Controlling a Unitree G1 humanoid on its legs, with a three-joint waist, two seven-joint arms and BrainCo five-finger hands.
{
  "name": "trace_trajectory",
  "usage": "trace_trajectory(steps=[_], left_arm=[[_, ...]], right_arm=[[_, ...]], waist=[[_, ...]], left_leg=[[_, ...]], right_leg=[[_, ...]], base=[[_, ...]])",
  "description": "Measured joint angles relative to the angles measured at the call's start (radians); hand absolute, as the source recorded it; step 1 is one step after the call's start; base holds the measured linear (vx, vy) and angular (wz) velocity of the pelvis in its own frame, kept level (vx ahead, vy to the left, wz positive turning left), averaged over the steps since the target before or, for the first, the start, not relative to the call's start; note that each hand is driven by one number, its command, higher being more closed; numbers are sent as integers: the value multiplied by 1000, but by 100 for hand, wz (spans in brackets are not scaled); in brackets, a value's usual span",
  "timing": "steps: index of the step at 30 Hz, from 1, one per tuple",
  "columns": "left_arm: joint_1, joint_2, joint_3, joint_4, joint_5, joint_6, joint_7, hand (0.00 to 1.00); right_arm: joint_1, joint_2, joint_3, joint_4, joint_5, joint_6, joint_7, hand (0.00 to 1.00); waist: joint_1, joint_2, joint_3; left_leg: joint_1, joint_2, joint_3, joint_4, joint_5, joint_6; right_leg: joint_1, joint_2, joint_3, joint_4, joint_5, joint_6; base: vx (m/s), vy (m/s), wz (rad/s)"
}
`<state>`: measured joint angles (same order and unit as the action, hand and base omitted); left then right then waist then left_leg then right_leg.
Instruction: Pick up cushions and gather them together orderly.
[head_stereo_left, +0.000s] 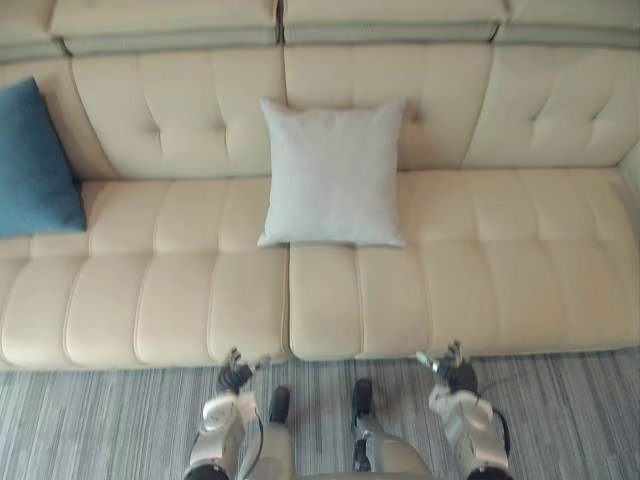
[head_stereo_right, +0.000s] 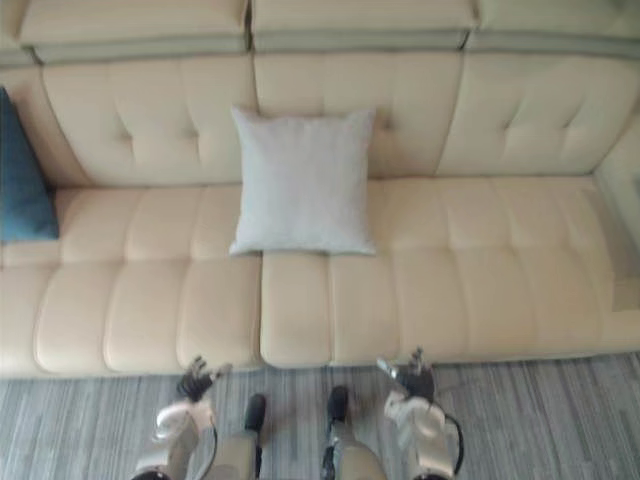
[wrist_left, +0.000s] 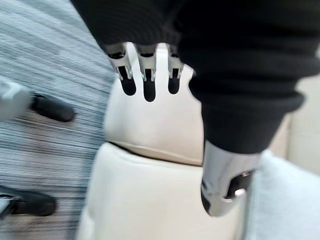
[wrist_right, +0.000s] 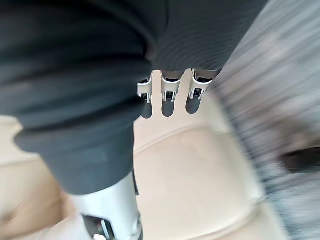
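Free: sofa seat (head_stereo_left: 500, 260) left and right of grey cushion (head_stereo_left: 333, 172); blue cushion (head_stereo_left: 35, 160) occupies far-left corner

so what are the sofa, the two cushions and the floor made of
Sofa: looks like cream leather or faux leather, smooth with a soft sheen, tufted and stitched into panels.
Pale grey cushion: woven fabric, matte with a faint grain.
Blue cushion: matte fabric, weave too small to tell.
Floor: probably low-pile carpet, grey with fine stripes.

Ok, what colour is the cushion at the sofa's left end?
The cushion is dark blue; the left eye view shows it best.
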<state>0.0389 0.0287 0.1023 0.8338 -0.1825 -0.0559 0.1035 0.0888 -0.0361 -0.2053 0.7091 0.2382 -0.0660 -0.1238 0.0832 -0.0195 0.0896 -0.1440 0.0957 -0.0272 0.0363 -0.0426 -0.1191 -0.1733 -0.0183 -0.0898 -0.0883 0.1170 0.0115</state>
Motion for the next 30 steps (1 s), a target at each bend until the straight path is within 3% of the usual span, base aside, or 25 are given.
trace_trajectory(steps=[8, 13, 17, 18, 19, 20, 21, 22, 23, 24, 25, 26, 27, 30], left_arm=[[13, -13, 77, 104, 67, 19, 4, 0], [16, -14, 75, 140, 84, 24, 4, 0], [-17, -13, 74, 136, 105, 24, 11, 0], [-18, -27, 76, 120, 110, 23, 15, 0], [-26, -29, 76, 117, 114, 22, 20, 0], [-35, -27, 76, 117, 116, 22, 27, 0], [-37, -20, 79, 109, 116, 23, 28, 0], [-45, -11, 87, 97, 116, 23, 28, 0], [-52, -24, 106, 87, 115, 23, 27, 0], [-46, -52, 118, 90, 115, 22, 27, 0], [-49, -63, 115, 84, 116, 21, 27, 0], [-64, -63, 104, 83, 116, 23, 28, 0], [-80, -61, 93, 80, 115, 24, 31, 0], [-88, -83, 83, 86, 115, 25, 46, 0]], right_arm=[[5, 30, -69, 108, -7, 16, 22, 0], [-12, 37, -64, 139, -54, 37, 25, 0], [-37, 41, -49, 141, -84, 39, 17, 0], [-51, 38, -45, 142, -84, 40, 11, 0], [-60, 40, -43, 142, -84, 42, 8, 0], [-60, 46, -44, 144, -84, 41, 6, 0], [-63, 57, -44, 167, -84, 40, 5, 0], [-68, 65, -45, 183, -84, 41, 5, 0], [-82, 74, -45, 183, -84, 40, 5, 0], [-97, 62, -47, 182, -84, 39, 1, 0], [-112, 59, -46, 183, -84, 39, 1, 0], [-129, 63, -42, 184, -83, 39, 1, 0], [-154, 61, -32, 184, -82, 40, -3, 0], [-200, 48, -12, 178, -80, 28, -12, 0]], waist=[[-4, 0, -75], [-2, -5, -78], [-6, -21, -51], [1, 0, -45], [1, 4, -40], [-1, -2, -36], [-1, -30, -37], [-1, -57, -36], [4, -57, -34], [36, -32, -45], [39, -31, -36], [35, -48, -19], [50, -54, -13], [51, 11, 27]], left_leg=[[79, -4, 23, -34, -9, 2], [92, -7, 58, -29, -13, 7], [30, 2, 98, 101, -55, 25], [3, 37, 111, 108, -52, 31], [2, 48, 112, 112, -51, 31], [8, 49, 104, 121, -51, 30], [0, 30, 98, 145, -51, 30], [-16, 12, 101, 178, -52, 30], [-51, 13, 106, 214, -49, 39], [-63, 33, 117, 158, -15, 72], [-50, 31, 130, 139, -11, 59], [-80, 8, 131, 169, -8, 57], [-123, 13, 133, 206, -10, 54], [-169, 50, 125, 220, 14, 17]], right_leg=[[58, -5, 20, -4, -14, 14], [54, -9, 46, 3, -6, 25], [-2, -14, 63, 88, -40, 91], [-31, -10, 31, 168, -86, 137], [-80, -20, -8, 343, -145, 87], [-106, -58, -43, 559, -223, 61], [-86, -109, -42, 663, -266, 96], [-89, -109, -30, 650, -268, 112], [-83, -100, -42, 600, -256, 128], [-20, -69, -13, 522, -276, 144], [-20, -79, -6, 598, -334, 134], [19, -101, 1, 562, -372, 113], [40, -88, -10, 464, -382, 94], [57, -48, -55, 386, -361, 59]], base=[[16, 19, -6], [34, 16, -16], [-7, 23, -20], [-48, 27, -12], [0, 0, 0], [17, -70, 22], [16, -110, 30], [-80, -110, 21], [-172, -69, -2], [-145, -50, -7], [-108, -91, 11], [-82, -131, 5], [-130, -136, -7], [-213, -89, -3]])
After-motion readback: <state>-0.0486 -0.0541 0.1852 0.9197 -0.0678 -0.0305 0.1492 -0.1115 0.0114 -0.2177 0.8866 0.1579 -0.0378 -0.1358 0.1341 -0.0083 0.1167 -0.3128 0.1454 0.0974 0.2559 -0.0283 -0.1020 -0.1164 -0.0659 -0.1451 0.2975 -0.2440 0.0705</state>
